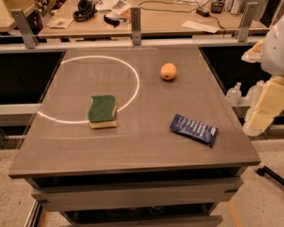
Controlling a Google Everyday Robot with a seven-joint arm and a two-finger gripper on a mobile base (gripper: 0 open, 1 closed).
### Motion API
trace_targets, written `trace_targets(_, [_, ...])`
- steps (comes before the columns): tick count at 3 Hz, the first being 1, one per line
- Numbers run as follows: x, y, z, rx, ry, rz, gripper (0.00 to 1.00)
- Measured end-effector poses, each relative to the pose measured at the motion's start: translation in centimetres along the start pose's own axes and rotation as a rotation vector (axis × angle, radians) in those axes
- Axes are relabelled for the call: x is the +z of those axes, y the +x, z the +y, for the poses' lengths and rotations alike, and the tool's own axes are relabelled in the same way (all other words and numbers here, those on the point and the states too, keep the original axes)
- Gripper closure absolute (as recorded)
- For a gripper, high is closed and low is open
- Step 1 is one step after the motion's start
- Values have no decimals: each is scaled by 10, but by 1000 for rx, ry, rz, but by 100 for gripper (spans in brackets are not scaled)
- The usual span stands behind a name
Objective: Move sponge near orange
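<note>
Grey table (133,144) w/ white ring (134,73), sponge (102,111), orange (168,71), cluttered desk (168,24) behind, tool (261,116) at rt edge, state can't tell

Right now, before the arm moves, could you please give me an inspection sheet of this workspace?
Surface: grey table, with a pale ring marked on its left half.
Job's things: sponge lies flat, green side up, across the ring's near edge; orange sits apart from it, further back and to the right.
Clutter: dark blue packet at the front right.
Gripper: in view; its pale parts at the right edge.
Cables: a dark cable on the rear desk.
Surroundings: headphones and papers on that desk; bottles to the table's right.
</note>
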State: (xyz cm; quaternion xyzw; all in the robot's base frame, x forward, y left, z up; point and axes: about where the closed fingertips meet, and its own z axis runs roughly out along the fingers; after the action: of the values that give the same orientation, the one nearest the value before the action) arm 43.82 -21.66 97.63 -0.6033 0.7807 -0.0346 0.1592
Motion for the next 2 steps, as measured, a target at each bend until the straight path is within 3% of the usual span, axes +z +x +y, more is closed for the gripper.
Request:
trace_targets(1, [0,0,0,0,0,0,0])
trace_targets(2, [2,-4,2,-9,23,-46,0])
